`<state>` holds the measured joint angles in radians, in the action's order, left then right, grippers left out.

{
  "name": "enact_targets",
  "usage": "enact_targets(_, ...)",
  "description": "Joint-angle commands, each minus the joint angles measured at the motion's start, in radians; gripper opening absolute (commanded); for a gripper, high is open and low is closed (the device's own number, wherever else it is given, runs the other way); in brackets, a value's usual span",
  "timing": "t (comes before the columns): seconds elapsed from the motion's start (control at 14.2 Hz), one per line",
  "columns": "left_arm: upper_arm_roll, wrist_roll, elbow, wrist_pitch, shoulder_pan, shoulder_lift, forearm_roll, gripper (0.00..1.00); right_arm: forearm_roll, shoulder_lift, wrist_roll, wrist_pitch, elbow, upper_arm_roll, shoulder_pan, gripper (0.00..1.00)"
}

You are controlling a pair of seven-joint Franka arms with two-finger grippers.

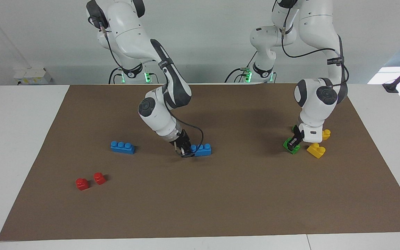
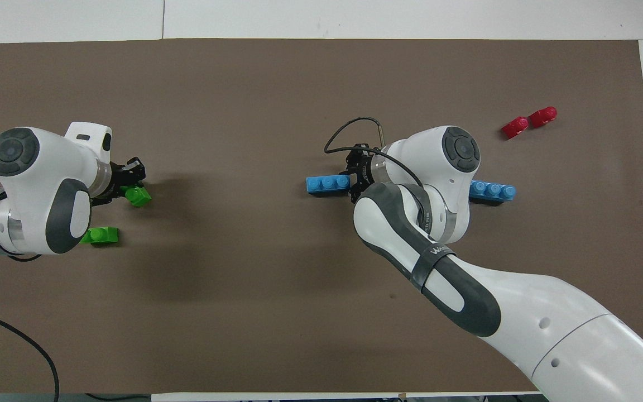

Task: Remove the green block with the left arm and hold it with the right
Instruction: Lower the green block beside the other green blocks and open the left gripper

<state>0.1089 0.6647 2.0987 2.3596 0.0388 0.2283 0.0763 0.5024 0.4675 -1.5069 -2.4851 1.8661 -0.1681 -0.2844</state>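
Left gripper (image 1: pixel 294 142) is down at the left arm's end of the mat (image 1: pixel 221 208), fingers clamped on the green block (image 1: pixel 289 145), which sits low at the mat just beside a yellow brick (image 1: pixel 316 150), with a second yellow brick (image 1: pixel 325 134) a little nearer the robots. The overhead view shows the green block (image 2: pixel 138 196) poking out of the left gripper (image 2: pixel 126 187), while its green twin (image 2: pixel 100 235) lies on the mat nearer the robots, partly under the arm. Mid-table, the right gripper (image 1: pixel 184 148) has its fingers closed on the end of a blue brick (image 1: pixel 201 149), pinning it to the mat; a second blue brick (image 1: pixel 122 147) and two red bricks (image 1: pixel 89 181) lie toward the right arm's end. To my eye the removal is done: green is off and apart, blue held steady. The next move looks like a release: settle the green block flat clear of the yellow bricks, then part the fingers without tipping it.
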Motion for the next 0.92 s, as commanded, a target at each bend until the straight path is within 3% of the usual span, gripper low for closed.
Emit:
enact_targets(0.0, 0.006, -0.086, 0.011, 0.017, 0.033, 0.003, -0.013, 0.79, 0.007, -0.012, 0.037, 0.000, 0.030, 0.001, 0.002, 0.00)
enact_targets(0.07, 0.006, -0.095, 0.009, 0.012, 0.035, 0.003, -0.013, 1.00, 0.008, -0.010, 0.036, 0.000, 0.030, -0.001, 0.002, 0.00)
enact_targets(0.49, 0.011, -0.109, -0.025, -0.060, 0.024, -0.029, -0.015, 1.00, 0.007, -0.016, 0.034, 0.029, 0.013, 0.001, 0.013, 0.00)
enact_targets(0.71, 0.014, -0.109, -0.120, -0.201, 0.020, -0.044, -0.044, 1.00, -0.066, -0.050, 0.046, 0.205, -0.082, 0.004, 0.106, 0.00)
enact_targets(0.85, 0.014, -0.109, -0.167, -0.278, 0.020, -0.082, -0.076, 1.00, -0.114, -0.032, 0.103, 0.392, -0.222, 0.002, 0.204, 0.00)
